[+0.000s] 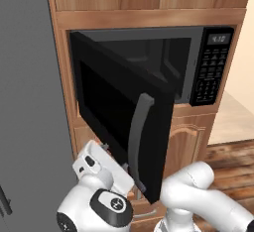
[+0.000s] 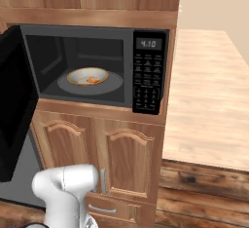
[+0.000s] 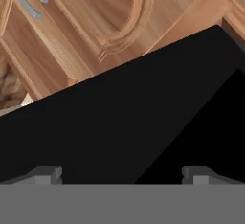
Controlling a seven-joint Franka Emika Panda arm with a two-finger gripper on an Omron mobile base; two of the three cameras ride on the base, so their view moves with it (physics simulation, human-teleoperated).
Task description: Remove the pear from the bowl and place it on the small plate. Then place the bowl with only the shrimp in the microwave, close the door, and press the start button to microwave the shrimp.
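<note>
Left base view
Claw (image 1: 130, 172): low by the swung-out door, plainly visible just left of its lower corner; the white hand reaches up to it from the lower left.
Door (image 1: 119, 107): black, standing wide open, directly above the claw; its grey bar handle (image 1: 139, 132) runs upright just over the claw.
Microwave (image 1: 198, 62): up and to the right of the claw, cavity dark, keypad panel (image 1: 212, 70) on its right side.
Cabinet fronts (image 1: 186, 142): wooden, to the right of the claw, below the microwave.

Right base view
Bowl (image 2: 88, 76): cream with a tan rim, sitting on the grey turntable (image 2: 112, 86) inside the microwave.
Shrimp (image 2: 93, 80): small orange piece lying in the bowl; nothing else is to be made out in it.
Door edge: at the far left, swung out, dark.
Worktop (image 2: 209, 100): pale wood, to the right of the microwave.

Hand view
Claw state: released, the two dark fingertips (image 3: 45, 174) spread wide apart, nothing between them.
Door surface (image 3: 119, 127): black, slanting, close ahead of the fingertips; whether they touch it cannot be told.
Wooden cabinet door (image 3: 95, 22): beyond the black edge, with grey bar pulls (image 3: 28, 0) at the upper left.
</note>
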